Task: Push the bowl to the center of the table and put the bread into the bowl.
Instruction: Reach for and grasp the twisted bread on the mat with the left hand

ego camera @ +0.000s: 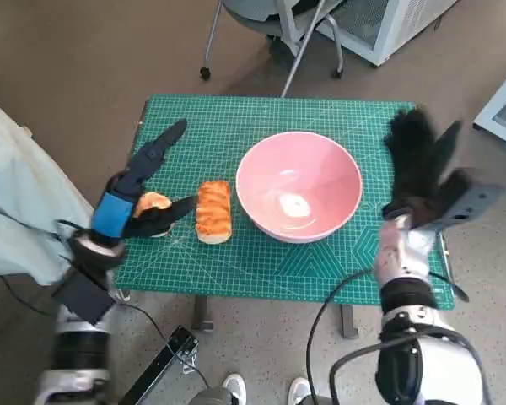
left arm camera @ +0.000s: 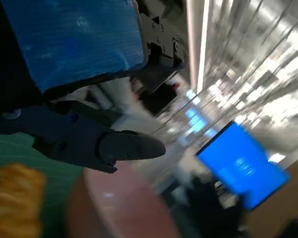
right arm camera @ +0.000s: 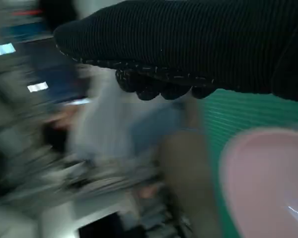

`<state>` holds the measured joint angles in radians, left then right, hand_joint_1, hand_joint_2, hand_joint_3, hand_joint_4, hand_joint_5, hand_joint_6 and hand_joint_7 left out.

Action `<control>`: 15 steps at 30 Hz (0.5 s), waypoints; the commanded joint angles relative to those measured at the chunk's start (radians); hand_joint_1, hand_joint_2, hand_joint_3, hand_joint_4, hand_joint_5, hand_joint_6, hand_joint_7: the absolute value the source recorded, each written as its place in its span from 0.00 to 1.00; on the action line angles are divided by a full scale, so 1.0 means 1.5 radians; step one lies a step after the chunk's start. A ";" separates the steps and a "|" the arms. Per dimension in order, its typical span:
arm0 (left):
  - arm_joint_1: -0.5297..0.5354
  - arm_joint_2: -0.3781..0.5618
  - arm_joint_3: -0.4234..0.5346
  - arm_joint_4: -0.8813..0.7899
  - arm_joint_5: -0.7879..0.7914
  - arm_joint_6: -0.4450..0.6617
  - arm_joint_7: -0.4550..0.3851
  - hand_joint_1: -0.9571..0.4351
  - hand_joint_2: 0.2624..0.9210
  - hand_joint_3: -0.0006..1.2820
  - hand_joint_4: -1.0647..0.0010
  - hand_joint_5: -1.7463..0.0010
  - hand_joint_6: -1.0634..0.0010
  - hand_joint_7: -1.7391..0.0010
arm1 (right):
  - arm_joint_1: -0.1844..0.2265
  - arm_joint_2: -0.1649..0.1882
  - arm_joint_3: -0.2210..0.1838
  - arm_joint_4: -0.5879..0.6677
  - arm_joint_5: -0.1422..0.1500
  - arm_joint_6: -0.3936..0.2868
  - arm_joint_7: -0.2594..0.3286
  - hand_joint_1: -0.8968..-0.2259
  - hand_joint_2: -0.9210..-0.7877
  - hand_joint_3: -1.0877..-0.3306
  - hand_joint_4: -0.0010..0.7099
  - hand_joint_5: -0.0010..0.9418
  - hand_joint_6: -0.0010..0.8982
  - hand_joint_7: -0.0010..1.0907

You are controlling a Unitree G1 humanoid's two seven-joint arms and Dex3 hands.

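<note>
**Bowl at mid-surface, bread beside it, both hands empty**

Green cutting-mat covering is seen across the small surface (ego camera: 337, 261), which stands on a brown floor (ego camera: 67, 59). Nearest the robot, a black cable (ego camera: 333, 312) is seen hanging below the surface's near edge. On the left, the left hand (ego camera: 139, 198) is held with fingers spread, nothing gripped; one finger is pointed away over the mat, another is stretched toward the bread (ego camera: 213, 211). A second small bun (ego camera: 154, 203) is partly hidden just behind that hand. The bread is laid lengthwise, just beside the pink bowl (ego camera: 299, 186) but not touching it as far as can be judged. The bowl is placed upright near the middle, with nothing in it. On the right, the right hand (ego camera: 422, 164) is raised with fingers spread, holding nothing, just beside the bowl's rim. Beyond the far edge, a wheeled chair base (ego camera: 278, 42) is visible.
</note>
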<state>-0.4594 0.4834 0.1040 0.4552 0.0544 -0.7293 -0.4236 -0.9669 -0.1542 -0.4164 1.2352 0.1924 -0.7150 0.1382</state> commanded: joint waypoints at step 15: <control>-0.182 0.141 -0.147 0.145 0.179 -0.084 -0.073 0.56 1.00 0.07 0.58 0.98 0.55 0.82 | 0.088 -0.012 0.055 -0.163 0.084 -0.198 0.278 0.46 0.00 0.36 0.52 0.03 0.13 0.67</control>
<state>-0.6838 0.6699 -0.0785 0.6368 0.2615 -0.8139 -0.5470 -0.8758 -0.1710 -0.3406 1.0199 0.2848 -1.0028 0.5063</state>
